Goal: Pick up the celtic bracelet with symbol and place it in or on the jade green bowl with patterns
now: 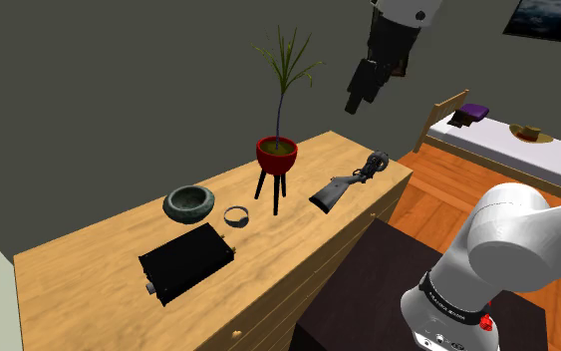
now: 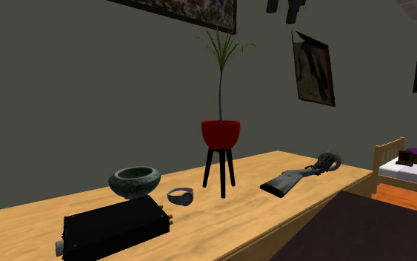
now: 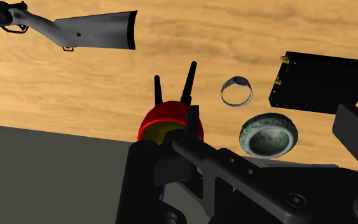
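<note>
Hovering tool cropped; bracelet symbol unreadable.

Cut off at the wrist view's edge: rifle barrel. Half hidden behind the black mount: red pot. Cropped by the second exterior view's bottom edge: black box. Too small to read: bracelet symbol.

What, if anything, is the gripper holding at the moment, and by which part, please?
Nothing: the gripper hangs high above the table with nothing in it, and the bracelet lies on it beside the green bowl.
</note>
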{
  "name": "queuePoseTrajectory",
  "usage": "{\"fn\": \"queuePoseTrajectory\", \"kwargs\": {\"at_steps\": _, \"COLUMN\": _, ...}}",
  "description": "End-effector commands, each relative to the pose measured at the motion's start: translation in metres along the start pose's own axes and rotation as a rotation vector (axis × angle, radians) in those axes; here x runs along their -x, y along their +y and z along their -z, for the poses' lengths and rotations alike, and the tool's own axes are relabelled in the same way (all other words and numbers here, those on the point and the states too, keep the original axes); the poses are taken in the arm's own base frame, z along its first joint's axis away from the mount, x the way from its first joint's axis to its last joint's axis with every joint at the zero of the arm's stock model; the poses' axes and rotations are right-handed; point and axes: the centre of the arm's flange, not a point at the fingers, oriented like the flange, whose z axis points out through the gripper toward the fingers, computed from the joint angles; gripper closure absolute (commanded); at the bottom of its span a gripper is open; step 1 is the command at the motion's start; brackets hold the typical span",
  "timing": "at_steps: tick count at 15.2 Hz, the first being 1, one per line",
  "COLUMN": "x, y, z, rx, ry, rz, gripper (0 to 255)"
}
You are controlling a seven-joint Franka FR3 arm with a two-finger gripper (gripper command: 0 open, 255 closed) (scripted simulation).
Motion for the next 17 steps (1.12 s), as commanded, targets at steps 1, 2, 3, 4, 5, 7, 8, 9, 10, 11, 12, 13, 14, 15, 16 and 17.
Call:
{"fn": "queuePoseTrajectory", "kwargs": {"at_steps": 1, "x": 0.000, "y": 0.000, "z": 0.000, "rx": 0.000, "ry": 0.000, "rz": 0.000, "gripper": 0}}
{"fn": "queuePoseTrajectory", "kwargs": {"at_steps": 2, "x": -0.005, "y": -0.002, "z": -0.012, "rx": -0.001, "ry": 0.000, "rz": 0.004, "gripper": 0}}
{"fn": "queuePoseTrajectory", "kwargs": {"at_steps": 3, "x": -0.011, "y": -0.003, "z": -0.024, "rx": -0.002, "ry": -0.001, "rz": 0.008, "gripper": 0}}
{"fn": "queuePoseTrajectory", "kwargs": {"at_steps": 4, "x": -0.016, "y": -0.005, "z": -0.036, "rx": -0.003, "ry": -0.001, "rz": 0.013, "gripper": 0}}
{"fn": "queuePoseTrajectory", "kwargs": {"at_steps": 5, "x": -0.022, "y": -0.007, "z": -0.048, "rx": -0.004, "ry": -0.002, "rz": 0.017, "gripper": 0}}
{"fn": "queuePoseTrajectory", "kwargs": {"at_steps": 7, "x": -0.033, "y": -0.010, "z": -0.072, "rx": -0.006, "ry": -0.003, "rz": 0.025, "gripper": 0}}
{"fn": "queuePoseTrajectory", "kwargs": {"at_steps": 8, "x": -0.038, "y": -0.012, "z": -0.083, "rx": -0.007, "ry": -0.003, "rz": 0.030, "gripper": 0}}
{"fn": "queuePoseTrajectory", "kwargs": {"at_steps": 9, "x": -0.043, "y": -0.014, "z": -0.095, "rx": -0.008, "ry": -0.003, "rz": 0.034, "gripper": 0}}
{"fn": "queuePoseTrajectory", "kwargs": {"at_steps": 10, "x": -0.049, "y": -0.016, "z": -0.107, "rx": -0.009, "ry": -0.004, "rz": 0.038, "gripper": 0}}
{"fn": "queuePoseTrajectory", "kwargs": {"at_steps": 11, "x": -0.054, "y": -0.018, "z": -0.119, "rx": -0.010, "ry": -0.004, "rz": 0.042, "gripper": 0}}
{"fn": "queuePoseTrajectory", "kwargs": {"at_steps": 12, "x": -0.059, "y": -0.020, "z": -0.131, "rx": -0.011, "ry": -0.005, "rz": 0.047, "gripper": 0}}
{"fn": "queuePoseTrajectory", "kwargs": {"at_steps": 13, "x": -0.065, "y": -0.022, "z": -0.143, "rx": -0.012, "ry": -0.005, "rz": 0.051, "gripper": 0}}
{"fn": "queuePoseTrajectory", "kwargs": {"at_steps": 14, "x": -0.070, "y": -0.024, "z": -0.155, "rx": -0.013, "ry": -0.006, "rz": 0.055, "gripper": 0}}
{"fn": "queuePoseTrajectory", "kwargs": {"at_steps": 15, "x": -0.075, "y": -0.026, "z": -0.167, "rx": -0.014, "ry": -0.006, "rz": 0.059, "gripper": 0}}
{"fn": "queuePoseTrajectory", "kwargs": {"at_steps": 16, "x": -0.080, "y": -0.029, "z": -0.179, "rx": -0.015, "ry": -0.006, "rz": 0.063, "gripper": 0}}
{"fn": "queuePoseTrajectory", "kwargs": {"at_steps": 17, "x": -0.086, "y": -0.031, "z": -0.191, "rx": -0.016, "ry": -0.007, "rz": 0.068, "gripper": 0}}
